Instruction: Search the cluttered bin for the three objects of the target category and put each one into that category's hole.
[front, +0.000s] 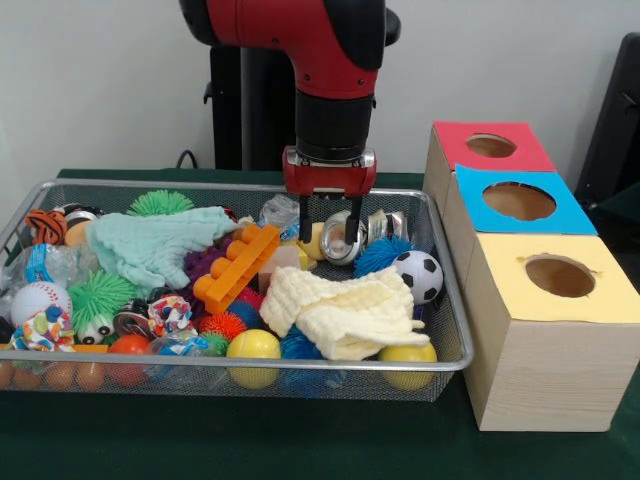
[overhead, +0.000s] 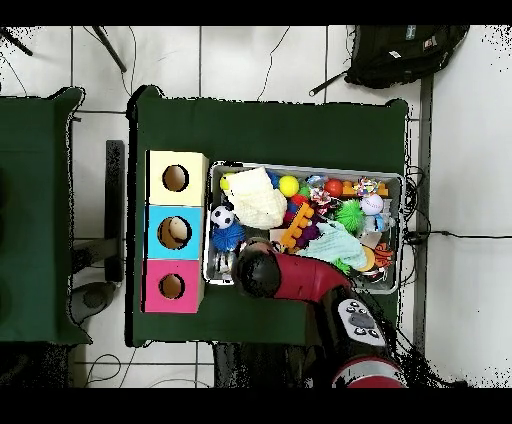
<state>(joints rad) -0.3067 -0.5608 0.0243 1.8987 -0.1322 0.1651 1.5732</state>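
The wire mesh bin (front: 440, 362) is full of toys and also shows in the overhead view (overhead: 300, 166). My gripper (front: 328, 236) hangs open over the bin's far middle, its fingers (front: 305, 222) down among the toys. A small pale-yellow piece (front: 314, 243) lies between them; I cannot tell whether it is a figure. No other pale-yellow figure shows. The wooden box has a red hole (front: 490, 146), a blue hole (front: 519, 201) and a yellow hole (front: 560, 276). In the overhead view my arm (overhead: 290, 277) hides the gripper.
A cream cloth (front: 345, 305), a mint cloth (front: 150, 245) and an orange block toy (front: 238, 265) cover much of the bin. A soccer ball (front: 418, 275), a silver ring (front: 342, 240), a blue spiky ball (front: 380, 255) and yellow balls (front: 253, 347) lie around them.
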